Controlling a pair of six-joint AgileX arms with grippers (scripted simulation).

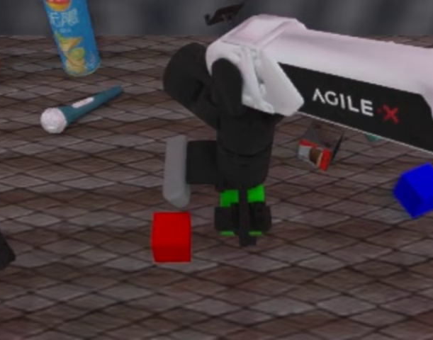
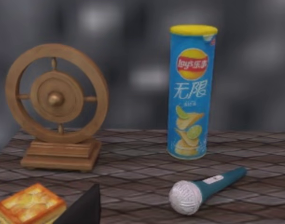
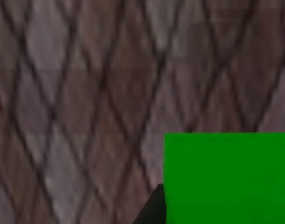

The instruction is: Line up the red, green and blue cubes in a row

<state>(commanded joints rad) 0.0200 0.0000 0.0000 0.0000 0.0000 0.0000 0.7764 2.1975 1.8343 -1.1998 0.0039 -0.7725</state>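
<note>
Right claw [image 1: 242, 216] was clamped on green cube [image 1: 242, 196] at desk [image 1: 96, 297] centre, red cube [image 1: 171, 236] just beside at 9 o'clock. Blue cube [image 1: 419, 189] sat well apart at 3 o'clock; left arm parked at 9 o'clock edge, claw partly seen.

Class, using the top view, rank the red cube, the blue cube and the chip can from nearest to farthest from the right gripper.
Measured from the right gripper, which holds the green cube:
1. Red cube, just to its left.
2. Blue cube, at the right edge.
3. Chip can, far back left.
</note>
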